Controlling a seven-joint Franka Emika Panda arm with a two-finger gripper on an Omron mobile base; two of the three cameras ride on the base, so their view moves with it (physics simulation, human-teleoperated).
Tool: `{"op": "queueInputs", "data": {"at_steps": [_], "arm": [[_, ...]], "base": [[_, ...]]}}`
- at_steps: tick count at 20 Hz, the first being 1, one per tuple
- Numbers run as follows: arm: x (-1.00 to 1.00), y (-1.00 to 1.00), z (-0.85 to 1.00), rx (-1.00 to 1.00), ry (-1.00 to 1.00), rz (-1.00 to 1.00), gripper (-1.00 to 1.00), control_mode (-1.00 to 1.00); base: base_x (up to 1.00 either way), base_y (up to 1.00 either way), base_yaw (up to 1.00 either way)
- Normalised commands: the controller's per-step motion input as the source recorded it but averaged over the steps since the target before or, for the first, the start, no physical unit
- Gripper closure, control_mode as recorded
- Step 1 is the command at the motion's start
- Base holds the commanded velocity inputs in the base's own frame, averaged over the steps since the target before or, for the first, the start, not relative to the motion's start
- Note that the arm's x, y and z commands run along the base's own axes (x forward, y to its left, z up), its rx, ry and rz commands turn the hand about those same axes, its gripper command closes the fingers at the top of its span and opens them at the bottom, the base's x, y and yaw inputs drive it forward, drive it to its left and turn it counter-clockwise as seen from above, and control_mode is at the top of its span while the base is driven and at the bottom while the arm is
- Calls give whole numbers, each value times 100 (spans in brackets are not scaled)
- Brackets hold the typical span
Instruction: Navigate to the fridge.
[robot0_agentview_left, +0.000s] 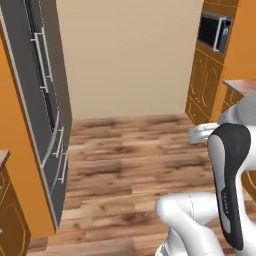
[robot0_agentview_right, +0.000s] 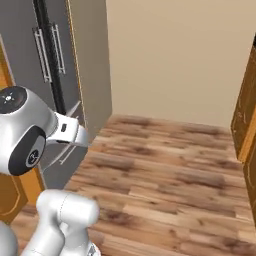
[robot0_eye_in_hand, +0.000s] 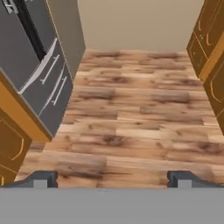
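Fridge (robot0_agentview_left: 42, 95) left, apart | pincer (robot0_eye_in_hand: 112, 178) spread wide, holding nothing, over floor (robot0_eye_in_hand: 131, 113)

A plain beige wall (robot0_agentview_left: 132, 55) closes off the brown wood-plank floor (robot0_agentview_left: 135, 165), with orange wooden cabinets (robot0_agentview_left: 202, 85) housing a dark built-in oven (robot0_agentview_left: 214, 31).

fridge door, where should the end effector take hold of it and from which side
Probably one of the two long vertical handles flanking the dark centre seam of the fridge. They stand off the door face as slim upright bars, so the open end effector would best come at the front face head-on, fingers either side of the bar, near mid-height.
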Motion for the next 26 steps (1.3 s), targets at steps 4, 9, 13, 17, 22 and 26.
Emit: {"op": "queueInputs", "data": {"at_steps": [4, 9, 13, 17, 22, 26], "arm": [[0, 0, 0, 0, 0, 0, -100, 100], [0, 0, 0, 0, 0, 0, -100, 100], [0, 0, 0, 0, 0, 0, -100, 100], [0, 0, 0, 0, 0, 0, -100, 100], [0, 0, 0, 0, 0, 0, -100, 100], [0, 0, 0, 0, 0, 0, -100, 100]], "base": [[68, -1, 93], [32, 0, 100], [32, 0, 100], [21, -16, 96], [0, -79, 72], [0, -100, 50]]}}
